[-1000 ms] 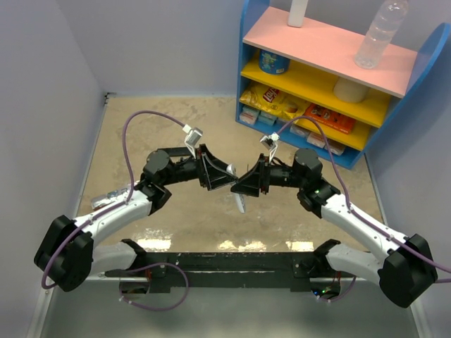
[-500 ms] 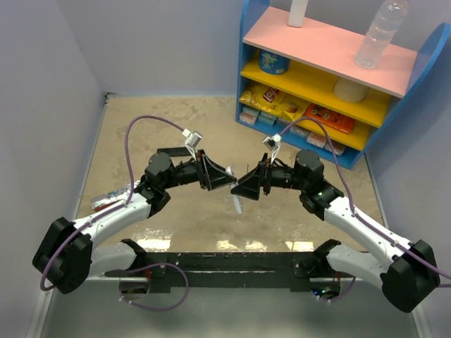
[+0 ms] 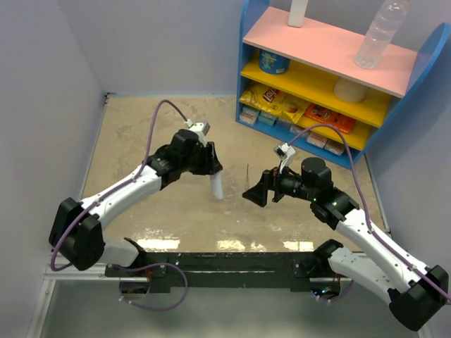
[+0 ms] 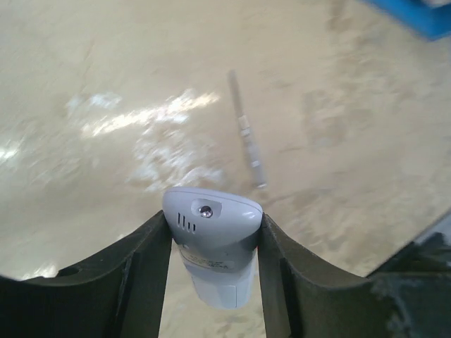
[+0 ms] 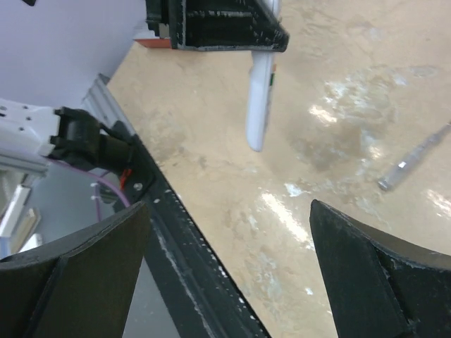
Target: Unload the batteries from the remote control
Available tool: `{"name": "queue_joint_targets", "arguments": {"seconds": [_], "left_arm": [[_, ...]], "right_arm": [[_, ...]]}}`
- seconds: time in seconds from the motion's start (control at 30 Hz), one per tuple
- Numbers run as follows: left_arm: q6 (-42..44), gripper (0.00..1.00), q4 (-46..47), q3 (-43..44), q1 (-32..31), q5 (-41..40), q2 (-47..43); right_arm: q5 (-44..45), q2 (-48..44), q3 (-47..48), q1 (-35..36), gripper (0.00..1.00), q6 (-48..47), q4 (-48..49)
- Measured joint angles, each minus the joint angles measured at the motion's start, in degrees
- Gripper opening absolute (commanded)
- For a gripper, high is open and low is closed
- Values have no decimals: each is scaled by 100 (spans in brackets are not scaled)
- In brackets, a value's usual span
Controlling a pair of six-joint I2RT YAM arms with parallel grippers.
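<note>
My left gripper (image 3: 214, 173) is shut on the top end of a white remote control (image 3: 218, 186), which hangs upright above the table. In the left wrist view the remote (image 4: 211, 243) sits clamped between my two fingers, left gripper (image 4: 211, 225). The right wrist view shows the same remote (image 5: 259, 105) hanging from the left gripper (image 5: 262, 48). My right gripper (image 3: 253, 194) is open and empty, a short way right of the remote, jaws wide apart (image 5: 229, 205). No blue or orange-red battery shows in any view.
A thin grey segmented stick (image 3: 247, 173) lies on the table between the grippers; it also shows in the left wrist view (image 4: 246, 134) and the right wrist view (image 5: 412, 158). A blue shelf unit (image 3: 331, 77) with snacks stands back right. A black rail (image 3: 225, 262) runs along the near edge.
The two grippers were together at the remote; now they are apart. The left arm has swung back and left with the remote. The right gripper has drawn back right, open.
</note>
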Motion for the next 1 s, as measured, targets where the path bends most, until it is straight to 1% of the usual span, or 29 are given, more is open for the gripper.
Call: {"name": "queue_joint_targets", "arguments": {"seconds": [0.1, 0.2, 0.4, 0.43, 0.5, 0.53, 0.6, 0.63, 0.73, 0.8, 0.83, 0.9, 1.0], "left_arm": [[59, 0, -752, 223, -107, -658, 538], [103, 0, -1377, 531, -323, -1123, 1121], [116, 0, -2004, 1200, -743, -1668, 2059], [116, 4, -2041, 1266, -780, -1700, 2135], [116, 8, -2155, 1425, -863, -1777, 2302], [116, 14, -2181, 1497, -898, -1799, 2382], [118, 21, -2225, 1604, -944, -1829, 2520], [120, 28, -2240, 1639, -968, -1834, 2577], [140, 34, -2243, 1663, -986, -1827, 2667], [146, 37, -2243, 1663, -986, -1816, 2697], [149, 42, -2243, 1663, -990, -1812, 2715], [166, 47, -2243, 1665, -997, -1790, 2754], [234, 58, -2240, 1665, -999, -1727, 2793]], "right_arm": [[219, -7, 9, 0, 98, -177, -304], [341, -7, 9, 0, 98, -269, -476], [514, -37, 9, 0, 98, -426, -732], [557, -50, 9, 0, 98, -450, -765], [612, -74, 9, 0, 98, -494, -815], [627, -83, 9, 0, 98, -507, -833], [673, -85, 9, 0, 99, -525, -857], [710, -83, 9, 0, 98, -529, -866], [776, -81, 9, 0, 98, -533, -898], [822, -68, 9, 0, 99, -533, -925], [859, -59, 9, 0, 98, -535, -940], [898, -20, 9, 0, 99, -535, -957], [933, 46, 11, 0, 98, -535, -979]]}}
